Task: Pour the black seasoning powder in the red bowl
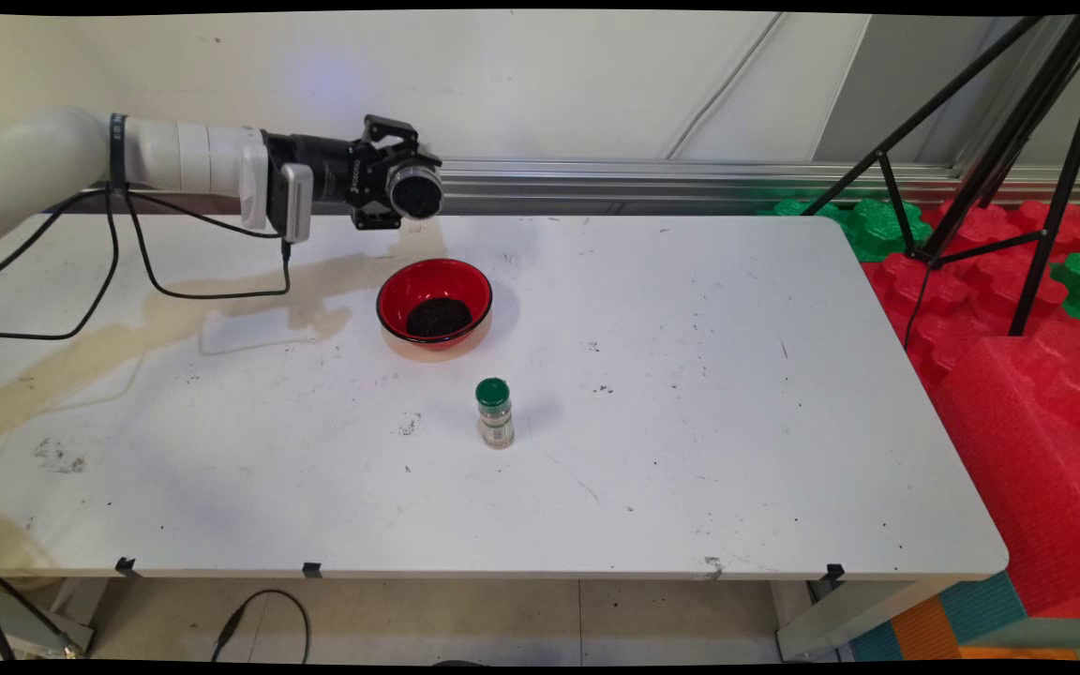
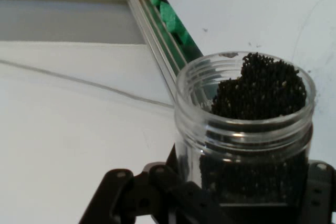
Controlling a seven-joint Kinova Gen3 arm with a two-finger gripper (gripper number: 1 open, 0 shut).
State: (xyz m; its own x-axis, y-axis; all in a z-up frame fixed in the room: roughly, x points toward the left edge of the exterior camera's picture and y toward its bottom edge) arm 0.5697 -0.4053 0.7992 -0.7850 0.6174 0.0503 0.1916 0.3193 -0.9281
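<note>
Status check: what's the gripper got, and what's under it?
Gripper shut on open clear jar of dark granules, held sideways above table. Red bowl with dark granules below, nearer the camera. Green-capped bottle upright, apart.

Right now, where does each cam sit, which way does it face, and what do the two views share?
Main view: fixed above the table's near side, looking down across it to the wall; shows the arm and gripper above the red bowl and spice bottle.
Hand view: on the hand, looking along the gripper; its black linkage shows.
Shared: the open jar of dark granules, held sideways.
</note>
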